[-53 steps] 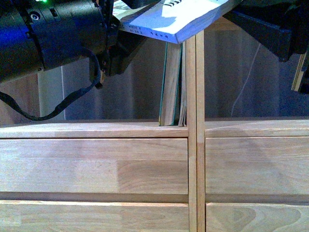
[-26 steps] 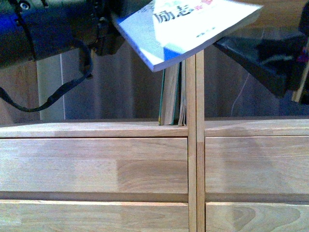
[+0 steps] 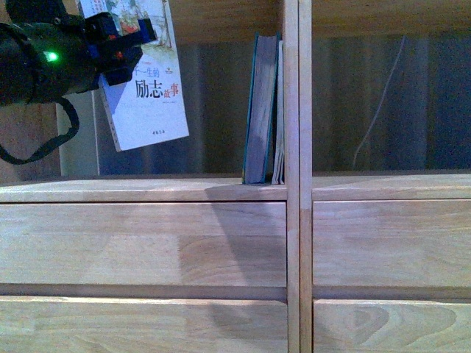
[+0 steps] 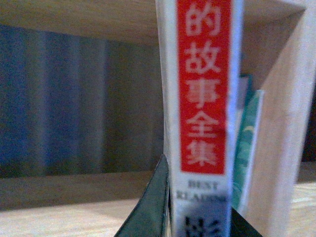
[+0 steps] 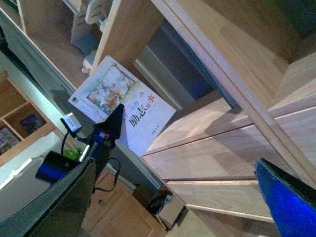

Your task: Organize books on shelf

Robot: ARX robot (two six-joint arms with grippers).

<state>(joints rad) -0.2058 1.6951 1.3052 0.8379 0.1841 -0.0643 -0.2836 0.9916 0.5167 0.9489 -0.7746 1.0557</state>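
In the front view, upper left of the frame, we see the left gripper (image 3: pixel 120 45) pinching the thin white paperback w/ blue & red Chinese words (image 3: pixel 145 88) by its spine side, about halfway up. The book hangs in the air w/ its cover facing us, tipped so its top leans left. It is above the shelf board, not touching it, & well apart from the other books. A black cable (image 3: pixel 37 151) droops in a loop under the arm & a little green light (image 3: pixel 50 56) glows on it.

The big light wood bookcase (image 3: pixel 147 243) fills the pic. It has drawer fronts across the bottom half, open boxes on top & an upright divider (image 3: pixel 299 220) right of the middle. The thicker teal book (image 3: pixel 260 110) stands up straight in the left box, top middle of the frame. The thin pale booklet (image 3: pixel 279 110) stands btw the teal book & the divider, tight against both as far as we can tell.

The left wrist view shows the paperback's red & white spine squeezed btw two dark fingers (image 4: pixel 153 207), w/ the teal book behind it, just beside the wood wall.

In the right wrist view the right gripper (image 5: pixel 175 165) is spread wide w/ nothing in it, facing the drawer fronts.
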